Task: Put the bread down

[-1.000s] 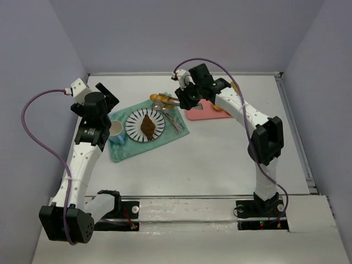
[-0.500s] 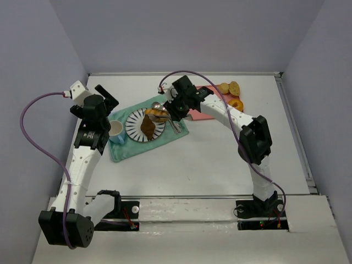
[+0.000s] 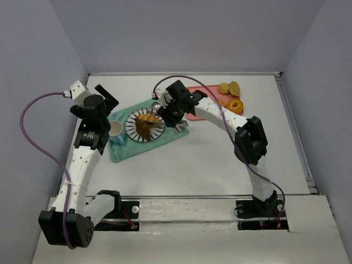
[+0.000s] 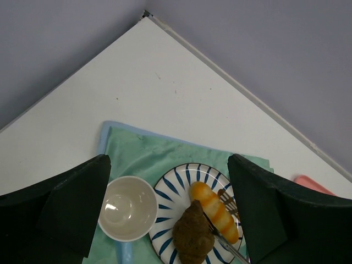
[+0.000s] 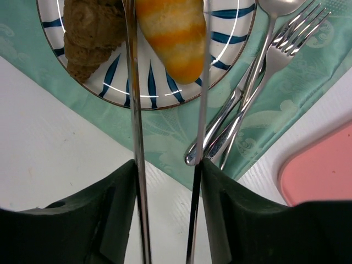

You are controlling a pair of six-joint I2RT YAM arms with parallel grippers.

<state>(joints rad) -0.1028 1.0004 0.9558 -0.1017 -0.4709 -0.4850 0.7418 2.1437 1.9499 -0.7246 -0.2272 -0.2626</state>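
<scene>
A long golden ribbed roll (image 3: pixel 147 117) lies on the blue-striped plate (image 3: pixel 130 124) beside a dark brown croissant (image 3: pixel 143 130). My right gripper (image 3: pixel 168 110) is half open, holding metal tongs (image 5: pixel 135 137). In the right wrist view the two tong arms run up from my right gripper (image 5: pixel 168 170) and flank the roll (image 5: pixel 173 33), with the croissant (image 5: pixel 88 33) to its left. My left gripper (image 3: pixel 109 99) is open and empty, high above the white cup (image 4: pixel 128 208) and the plate (image 4: pixel 170 181). Its view shows the roll (image 4: pixel 214 212) and the croissant (image 4: pixel 192 234) too.
The plate and cup sit on a green cloth (image 3: pixel 124 149). Forks and a spoon (image 5: pixel 258 82) lie on the cloth right of the plate. A pink tray (image 3: pixel 209 92) behind holds golden buns (image 3: pixel 235 104). Walls close in the table at the back and sides.
My right arm has swung left from the pink tray and lowered, carrying the roll in the tongs onto the plate beside the croissant. The left arm has barely moved.
</scene>
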